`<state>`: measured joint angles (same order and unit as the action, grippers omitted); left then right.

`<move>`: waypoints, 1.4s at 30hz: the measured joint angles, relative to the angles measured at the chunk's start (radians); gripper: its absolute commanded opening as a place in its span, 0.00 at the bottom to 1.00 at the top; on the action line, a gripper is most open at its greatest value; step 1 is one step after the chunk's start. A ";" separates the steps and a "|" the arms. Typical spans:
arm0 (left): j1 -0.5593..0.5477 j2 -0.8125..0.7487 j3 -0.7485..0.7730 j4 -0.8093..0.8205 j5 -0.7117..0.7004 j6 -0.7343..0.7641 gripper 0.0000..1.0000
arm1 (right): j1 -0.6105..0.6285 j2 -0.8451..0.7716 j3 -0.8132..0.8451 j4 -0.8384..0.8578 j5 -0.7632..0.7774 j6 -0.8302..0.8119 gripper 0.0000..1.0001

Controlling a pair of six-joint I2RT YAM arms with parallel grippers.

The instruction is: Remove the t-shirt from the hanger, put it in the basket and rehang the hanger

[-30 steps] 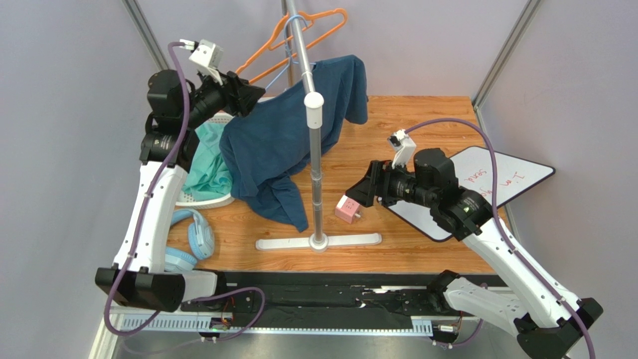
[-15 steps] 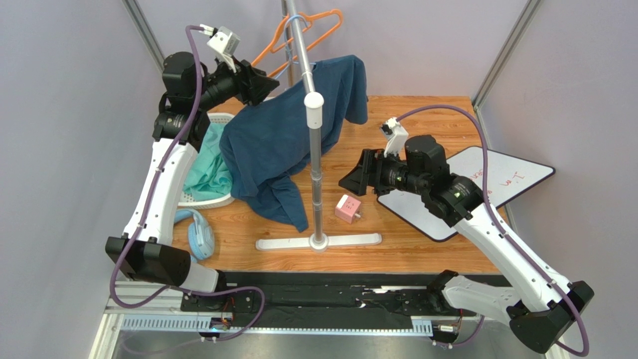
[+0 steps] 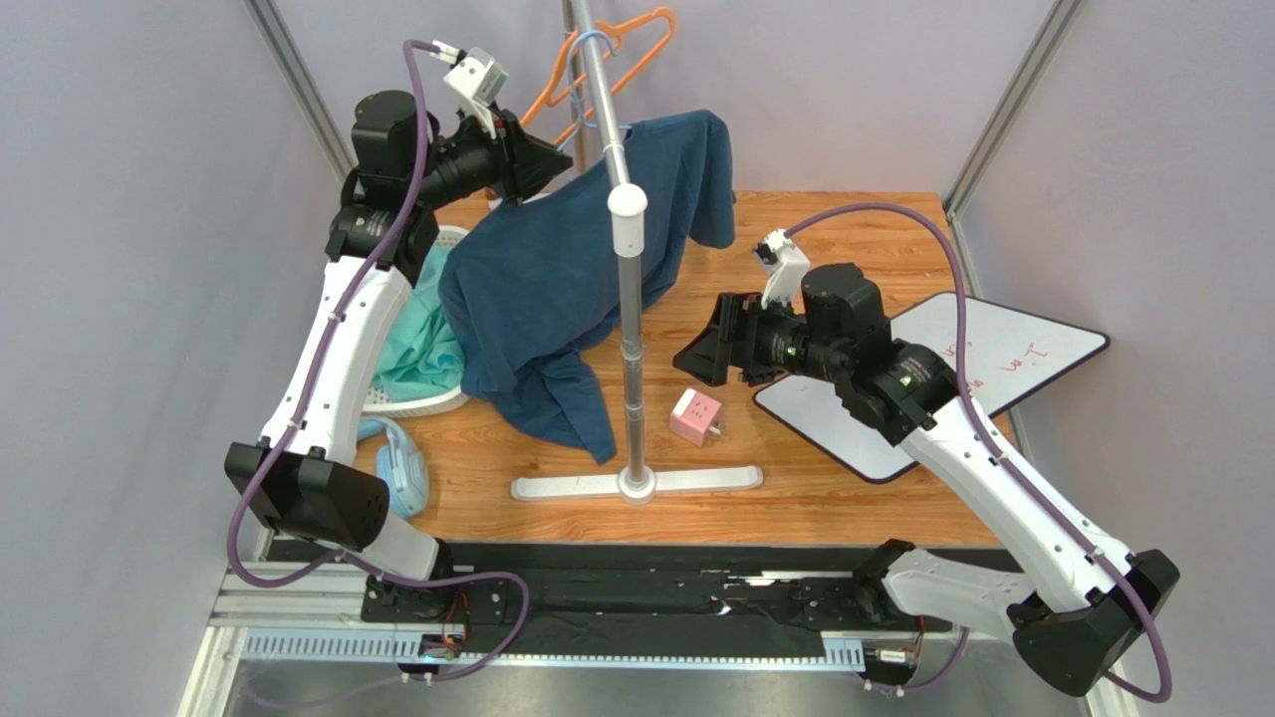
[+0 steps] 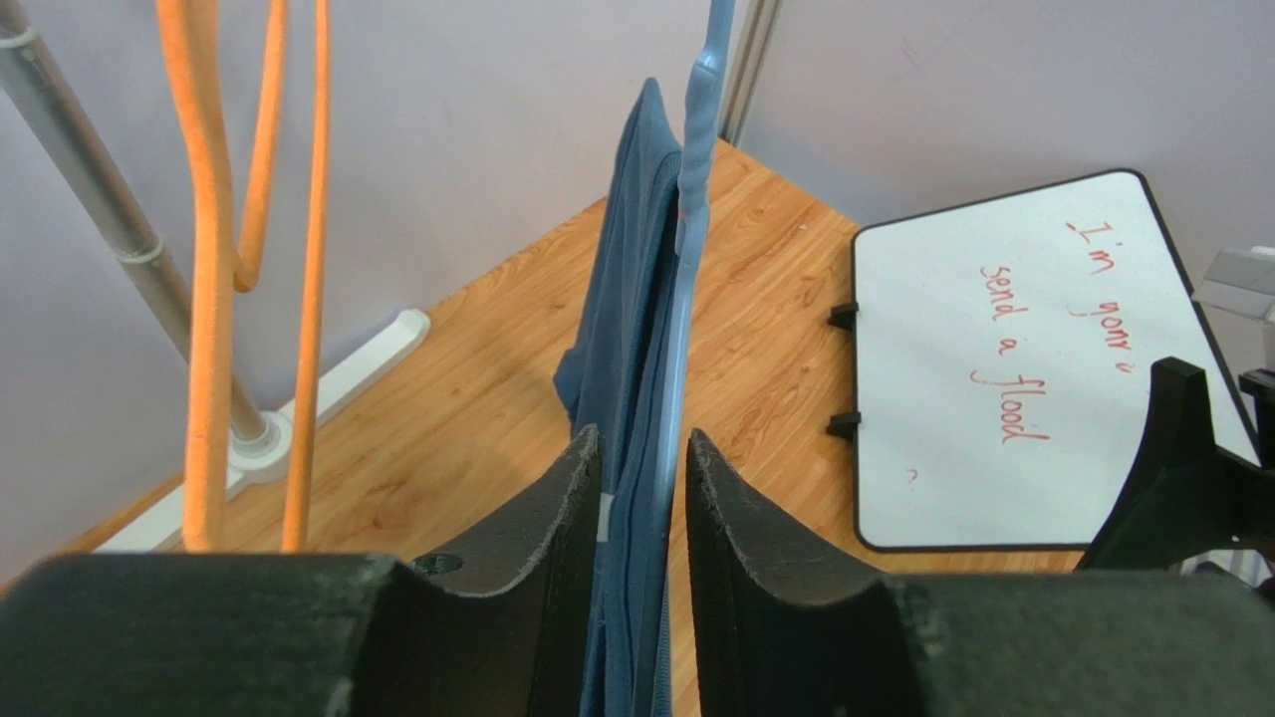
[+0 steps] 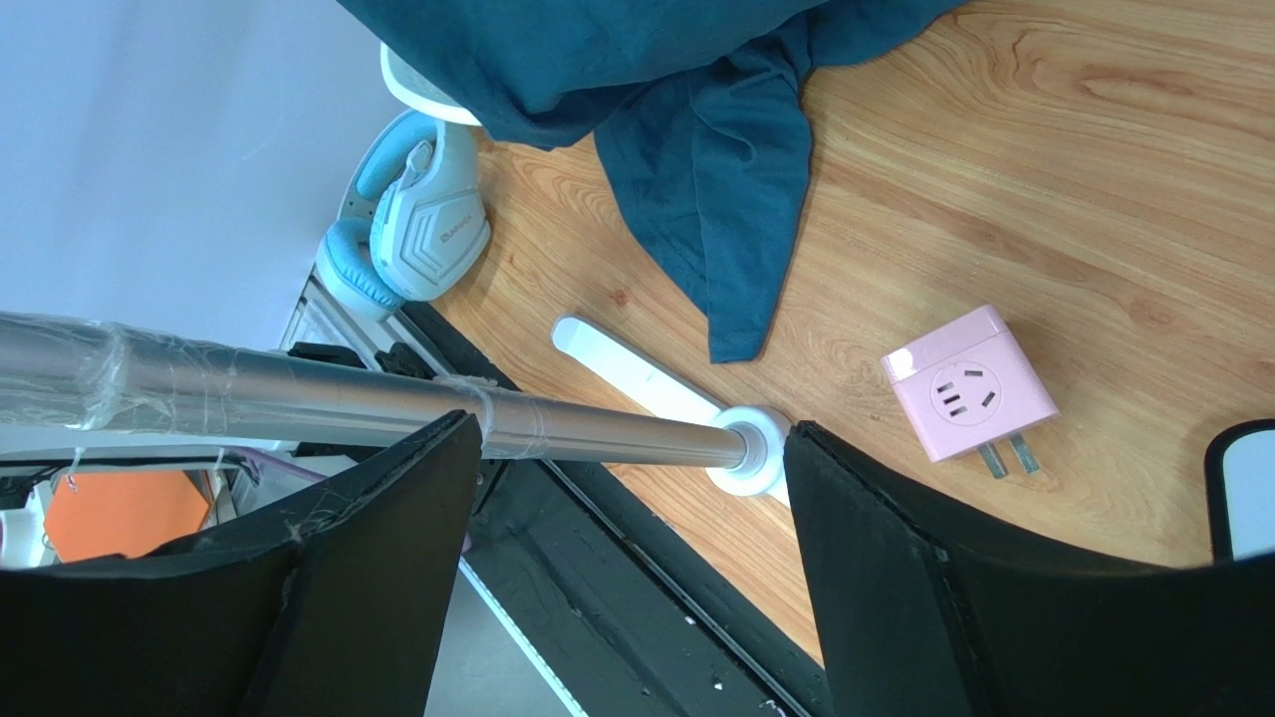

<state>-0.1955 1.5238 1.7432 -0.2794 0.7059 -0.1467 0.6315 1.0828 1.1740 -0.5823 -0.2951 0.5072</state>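
Worktop (image 3: 838, 493) wood. T-shirt (image 3: 554, 284) hangs on blue hanger (image 4: 696, 135) from rack pole (image 3: 632, 329), over far-left corner. Left fingers (image 4: 561, 508) narrow, closing around hanger at t-shirt shoulder, not yet gripping. Right fingers (image 5: 389, 523) spread wide, empty, beside pole.

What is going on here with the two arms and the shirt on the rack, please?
The left gripper is raised beside the rack, closing around the light blue hanger at the shoulder of the dark blue t-shirt, not yet gripping. The t-shirt hangs on the hanger, so it is not yet off. The right gripper is open and empty, facing the rack lower down, near a pink plug adapter.
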 measured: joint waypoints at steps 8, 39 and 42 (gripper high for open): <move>-0.011 0.027 0.093 -0.027 0.007 0.001 0.00 | 0.000 0.003 0.000 0.001 0.006 -0.011 0.79; -0.054 0.081 0.248 -0.177 -0.001 -0.012 0.00 | -0.027 -0.054 -0.007 0.023 0.005 -0.016 0.79; -0.054 0.076 0.270 -0.198 -0.019 -0.023 0.00 | -0.031 -0.060 -0.015 0.024 0.005 -0.015 0.79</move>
<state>-0.2493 1.5993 2.0132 -0.4774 0.6865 -0.1699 0.6006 1.0229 1.1591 -0.5579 -0.2897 0.4919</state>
